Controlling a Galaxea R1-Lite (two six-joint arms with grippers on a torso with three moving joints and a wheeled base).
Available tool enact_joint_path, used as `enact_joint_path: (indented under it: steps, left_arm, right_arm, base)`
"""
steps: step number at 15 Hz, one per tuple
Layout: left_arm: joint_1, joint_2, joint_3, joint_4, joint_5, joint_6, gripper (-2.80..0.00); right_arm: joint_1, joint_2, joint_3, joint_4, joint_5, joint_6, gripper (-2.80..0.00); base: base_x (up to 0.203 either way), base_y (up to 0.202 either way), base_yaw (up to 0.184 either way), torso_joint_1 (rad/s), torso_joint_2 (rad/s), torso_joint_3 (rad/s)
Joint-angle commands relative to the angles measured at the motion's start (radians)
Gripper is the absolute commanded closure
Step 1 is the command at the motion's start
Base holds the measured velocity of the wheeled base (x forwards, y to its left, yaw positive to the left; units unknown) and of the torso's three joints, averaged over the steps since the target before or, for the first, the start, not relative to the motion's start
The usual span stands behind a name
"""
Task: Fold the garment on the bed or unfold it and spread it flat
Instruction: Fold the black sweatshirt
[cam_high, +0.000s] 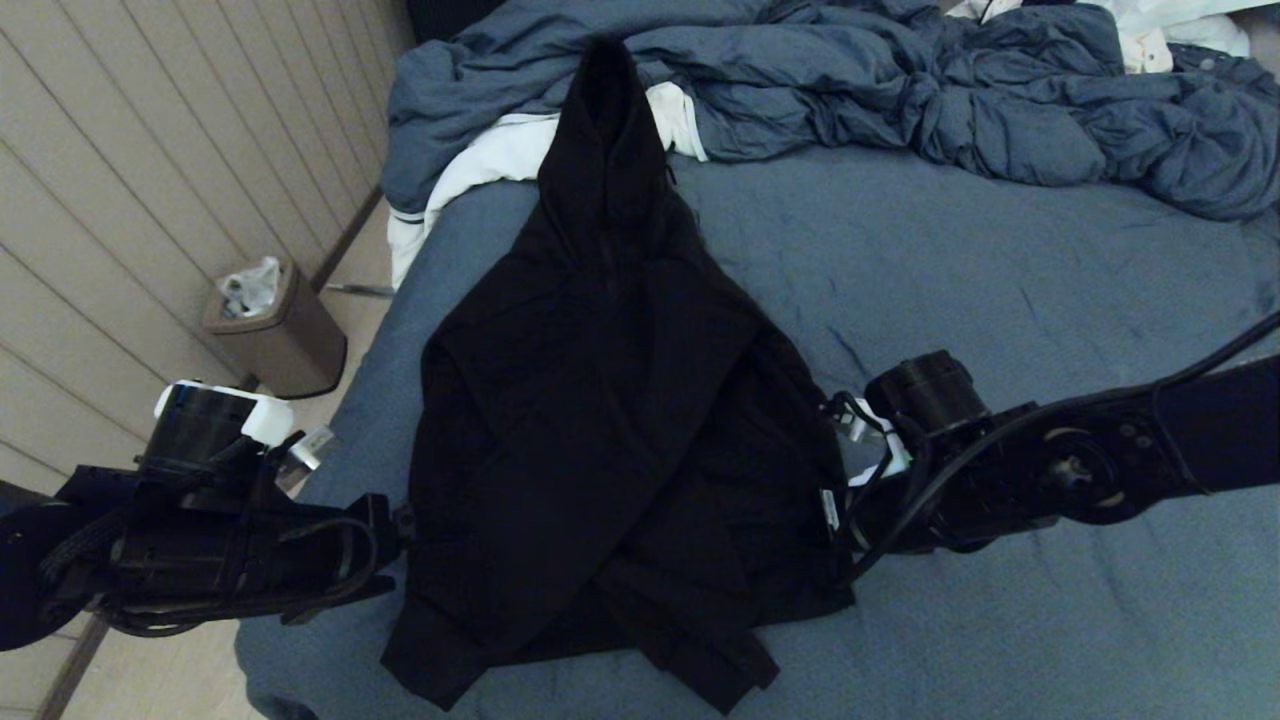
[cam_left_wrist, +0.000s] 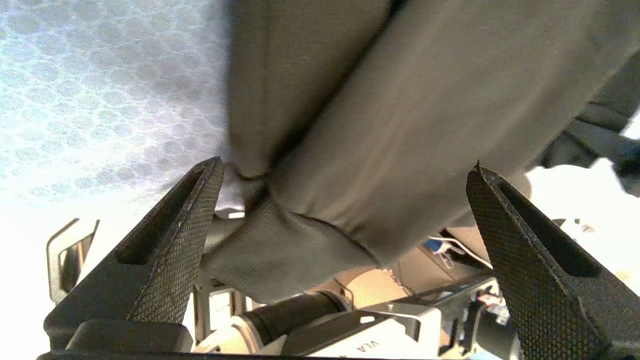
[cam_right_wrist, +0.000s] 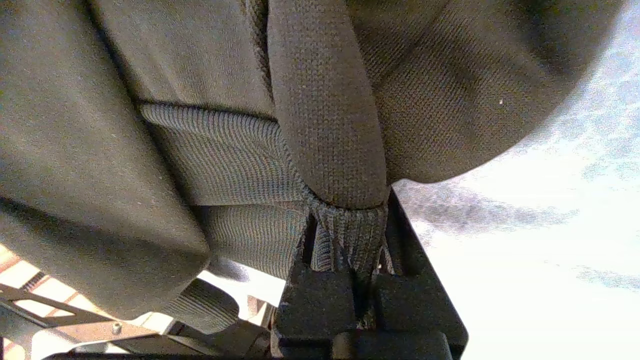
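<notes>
The black garment (cam_high: 600, 400) lies on the blue-grey bed (cam_high: 1000, 300), its pointed hood towards the far end and its sleeves crossed over the body. At the garment's near left edge my left gripper (cam_high: 395, 525) stands open. In the left wrist view its fingers (cam_left_wrist: 200, 215) are spread wide, with garment cloth (cam_left_wrist: 375, 125) hanging between and ahead of them, not pinched. My right gripper (cam_high: 835, 505) is at the near right edge, shut on a ribbed fold of the garment (cam_right_wrist: 325, 125). The right wrist view shows the gripper (cam_right_wrist: 350, 225) closed tight on that ribbing.
A rumpled blue-grey comforter (cam_high: 900, 90) fills the far end of the bed, with a white cloth (cam_high: 490, 160) under the hood. A brown waste bin (cam_high: 280, 335) stands on the floor left of the bed, by the panelled wall (cam_high: 150, 150). Bare sheet stretches to the right.
</notes>
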Motion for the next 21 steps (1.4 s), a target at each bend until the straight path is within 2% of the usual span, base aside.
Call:
enact_joint_path:
  steps: [1, 6, 11, 12, 16, 21]
  left_arm:
    - [0.0, 0.025, 0.011, -0.023, -0.002, -0.002, -2.8]
    - [-0.023, 0.111, 0.03, -0.117, -0.003, -0.003, -2.8]
    - [-0.076, 0.144, 0.029, -0.132, -0.005, -0.016, -2.8]
    - [-0.086, 0.143, 0.029, -0.132, -0.005, -0.018, 0.0]
    - [-0.11, 0.132, 0.006, -0.131, -0.011, -0.063, 0.0]
    - [-0.139, 0.117, 0.025, -0.129, -0.013, -0.065, 0.0]
  right_arm:
    - [-0.011, -0.016, 0.001, 0.002, 0.001, 0.002, 0.0]
    - [-0.011, -0.012, 0.0, -0.001, 0.001, 0.001, 0.0]
    - [-0.009, -0.007, -0.013, -0.003, 0.003, -0.003, 0.0]
    - [-0.009, -0.009, -0.014, -0.003, 0.003, -0.004, 0.0]
    - [-0.011, -0.009, -0.009, -0.003, 0.003, -0.007, 0.0]
    - [-0.009, -0.021, -0.01, -0.002, 0.006, 0.001, 0.0]
  base:
    - [0.0, 0.0, 0.0, 0.0, 0.0, 0.0]
    - [0.0, 0.0, 0.0, 0.0, 0.0, 0.0]
    - [0.0, 0.0, 0.0, 0.0, 0.0, 0.0]
    - [0.0, 0.0, 0.0, 0.0, 0.0, 0.0]
    - [0.0, 0.0, 0.0, 0.0, 0.0, 0.0]
    - [0.0, 0.0, 0.0, 0.0, 0.0, 0.0]
